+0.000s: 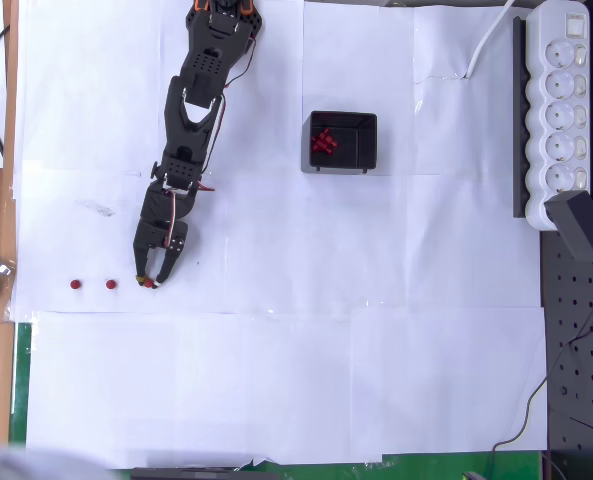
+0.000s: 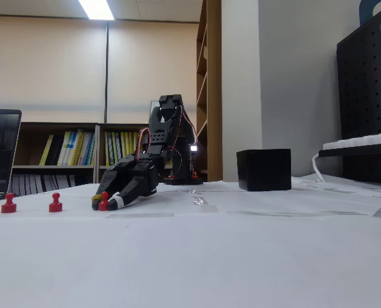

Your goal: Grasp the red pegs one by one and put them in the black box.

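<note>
Three red pegs stand in a row at the left of the white table: one (image 1: 75, 284) (image 2: 9, 203), a second (image 1: 111, 284) (image 2: 55, 203), and a third (image 1: 148, 285) (image 2: 104, 199). My black gripper (image 1: 150, 280) (image 2: 105, 205) is lowered to the table with its fingertips on either side of the third peg. Its jaws are closed on the peg. The black box (image 1: 366, 140) (image 2: 263, 169) sits to the right in the overhead view, with several red pegs (image 1: 323, 142) inside at its left side.
A white power strip (image 1: 566, 100) with a black adapter lies along the right edge in the overhead view. A black pegboard (image 1: 581, 360) borders the table's right side. White paper sheets (image 1: 276, 380) cover the table, and a laptop (image 2: 0, 151) stands at the left in the fixed view.
</note>
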You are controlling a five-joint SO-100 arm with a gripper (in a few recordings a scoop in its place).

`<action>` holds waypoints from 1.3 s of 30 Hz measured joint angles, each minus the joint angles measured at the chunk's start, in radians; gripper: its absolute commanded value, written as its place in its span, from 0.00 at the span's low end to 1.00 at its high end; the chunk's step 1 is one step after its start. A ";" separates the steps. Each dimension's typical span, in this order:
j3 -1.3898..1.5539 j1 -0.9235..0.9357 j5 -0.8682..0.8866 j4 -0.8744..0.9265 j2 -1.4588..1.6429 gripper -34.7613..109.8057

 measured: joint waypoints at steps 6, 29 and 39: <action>0.245 -0.103 -0.187 0.730 -0.233 0.24; 0.359 -1.077 -0.540 1.954 -0.632 0.24; 0.252 -0.988 -0.468 1.779 -0.448 0.32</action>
